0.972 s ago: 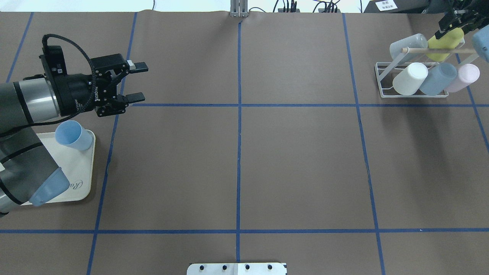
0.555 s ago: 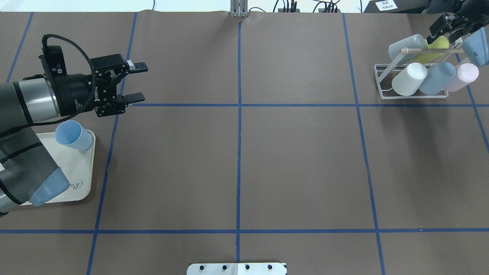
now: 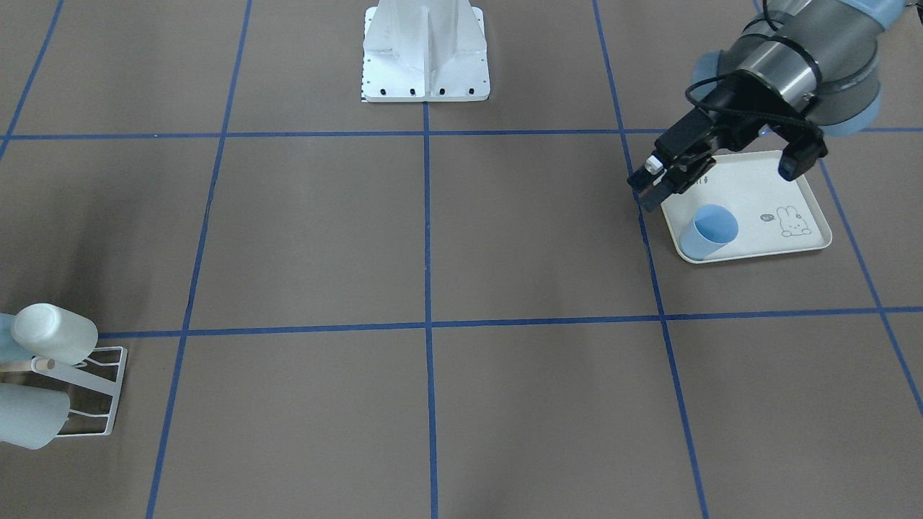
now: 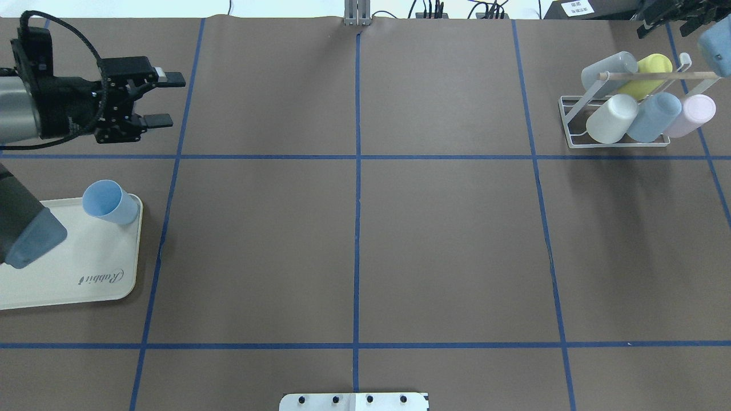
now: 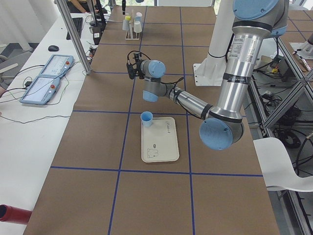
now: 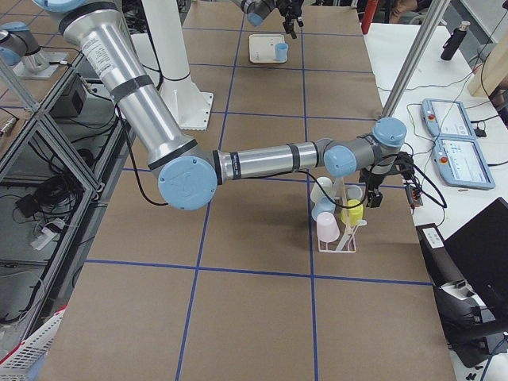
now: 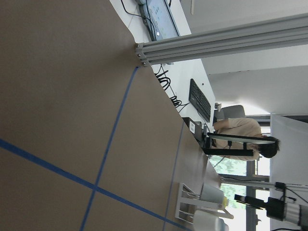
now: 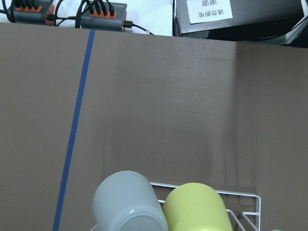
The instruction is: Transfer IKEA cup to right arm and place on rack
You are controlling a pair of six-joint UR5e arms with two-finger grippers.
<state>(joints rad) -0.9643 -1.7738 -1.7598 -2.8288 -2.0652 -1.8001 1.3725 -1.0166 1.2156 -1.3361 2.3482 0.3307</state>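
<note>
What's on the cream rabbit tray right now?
One light-blue cup, upright at a corner of the tray. Overhead, the left arm covers one edge; the left side view shows nothing more.

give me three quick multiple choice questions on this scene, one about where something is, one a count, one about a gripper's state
1. The lone blue cup stands:
A) on the bare table paper
B) on the cream tray
C) on a keyboard

2. Cups on the rack:
A) three
B) four
C) five

3. The left gripper is:
A) open and empty
B) shut on a cup
C) shut on a dowel

Answers:
1 B: it sits in a corner of the tray.
2 C: a grey cup, yellow cup, white cup, blue cup and pink cup show overhead.
3 A: its fingers stand apart with nothing between them.
</note>
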